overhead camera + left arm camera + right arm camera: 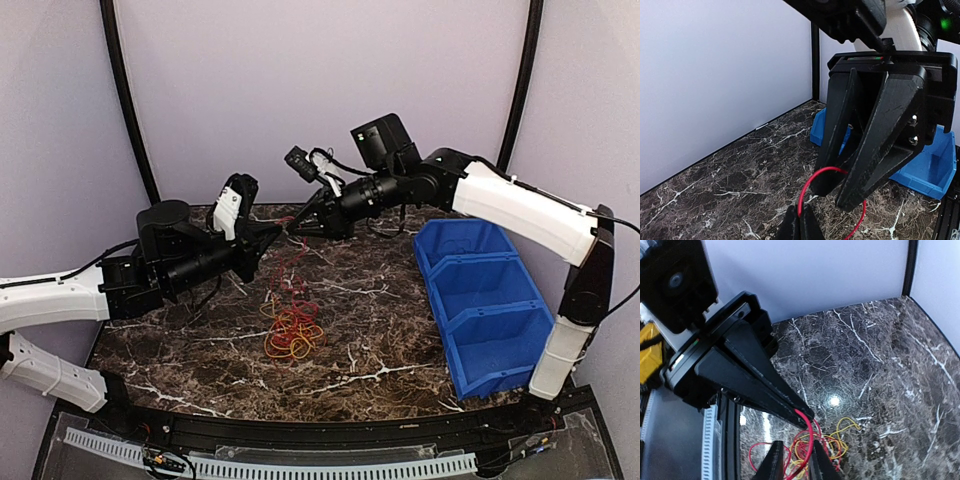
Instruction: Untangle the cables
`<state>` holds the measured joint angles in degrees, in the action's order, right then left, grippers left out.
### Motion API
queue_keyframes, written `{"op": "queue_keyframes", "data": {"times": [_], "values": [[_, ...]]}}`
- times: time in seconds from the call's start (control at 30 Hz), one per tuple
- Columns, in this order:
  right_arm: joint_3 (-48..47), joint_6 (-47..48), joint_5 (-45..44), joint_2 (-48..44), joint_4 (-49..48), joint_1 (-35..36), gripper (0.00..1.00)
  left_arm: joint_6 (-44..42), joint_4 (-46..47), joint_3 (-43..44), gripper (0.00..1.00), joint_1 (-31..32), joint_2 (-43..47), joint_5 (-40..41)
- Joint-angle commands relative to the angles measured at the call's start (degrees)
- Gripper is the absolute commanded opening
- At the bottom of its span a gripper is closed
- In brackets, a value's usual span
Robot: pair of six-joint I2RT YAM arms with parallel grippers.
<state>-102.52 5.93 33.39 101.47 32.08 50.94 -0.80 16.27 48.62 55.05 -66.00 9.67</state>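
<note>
**Two grippers meet on one red cable above the tangle**

From the overhead camera we see a dark, marble-patterned table (400, 340) with pale walls around it. The cables (293, 335) lie near the middle of the table as a loose, flat tangle of orange, yellow and red loops. One red cable (292, 265) rises out of the tangle towards the back of the table, up to where the two arms meet in the air.

The left gripper (272, 235) reaches in from the left, and the right gripper (298, 225) reaches in from the right. Their tips are almost touching, raised above the tabletop.

In the left wrist camera we see the left gripper's own fingers pressed together, pinching the red cable. The cable comes out of the pinch and arcs over to the fingers of the right gripper just beyond.

In the right wrist camera we see the right gripper's fingers parted by a narrow gap that is wider than the cable. The red cable runs down through that gap. We cannot tell whether either finger touches it. Below, yellow and red loops lie on the table.

A blue bin (470, 262) with three compartments sits at the right side of the table, well apart from the tangle.
</note>
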Motion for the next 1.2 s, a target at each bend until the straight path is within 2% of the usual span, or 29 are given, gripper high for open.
{"op": "queue_keyframes", "data": {"times": [0.0,0.03,0.1,0.17,0.2,0.23,0.27,0.33,0.4,0.6,0.7,0.9,1.07,1.17], "values": [[-1.0,-1.1,-1.3,-0.9,-2.7,-0.3,0.03,-0.1,1.6,0.8,0.0,0.4,0.8,-0.6],[-1.0,-0.8,-1.6,-1.1,-2.7,-0.3,0.0,-0.1,1.6,0.9,0.0,0.4,0.7,-0.6],[-0.7,-0.3,-2.1,-1.6,-2.6,-0.4,0.0,-0.1,1.6,0.9,0.0,0.5,0.5,-0.5],[-0.3,0.7,-2.5,-2.4,-2.3,-0.7,0.0,-0.1,1.5,1.1,0.06,0.6,0.3,0.1],[0.2,1.3,-2.7,-3.0,-2.1,-1.0,0.0,-0.1,1.4,1.2,0.18,0.5,0.3,0.4],[0.7,1.8,-2.9,-3.7,-2.1,-1.5,0.0,-0.3,1.4,1.2,0.25,0.5,0.3,1.4],[1.4,2.4,-2.9,-4.6,-2.1,-2.4,0.0,-0.9,1.3,1.3,0.36,0.5,0.3,1.9],[2.8,3.3,-2.7,-6.7,-2.4,-4.5,0.0,-2.8,0.7,1.4,0.48,0.5,0.3,3.0],[4.2,4.5,-3.4,-9.0,-2.7,-6.9,0.0,-5.6,-0.2,1.8,0.53,0.5,0.1,3.3],[10.1,10.8,-9.7,-16.8,-2.7,-14.1,0.0,-11.1,2.3,2.9,0.62,0.0,-3.3,7.5],[12.4,11.6,-10.0,-20.4,-1.6,-19.6,0.0,-8.5,2.6,6.1,0.66,-2.6,-7.4,7.5],[16.8,15.9,-9.4,-26.4,6.3,-30.8,0.0,-1.3,-2.9,13.6,0.68,-9.4,-15.6,2.1],[20.1,19.6,-5.6,-32.1,12.7,-41.1,0.0,3.9,2.7,7.4,0.68,-12.8,-14.2,1.0],[22.9,23.1,-5.1,-35.3,16.3,-45.8,0.0,4.3,2.4,5.6,0.68,-13.6,-12.9,1.6]]}}
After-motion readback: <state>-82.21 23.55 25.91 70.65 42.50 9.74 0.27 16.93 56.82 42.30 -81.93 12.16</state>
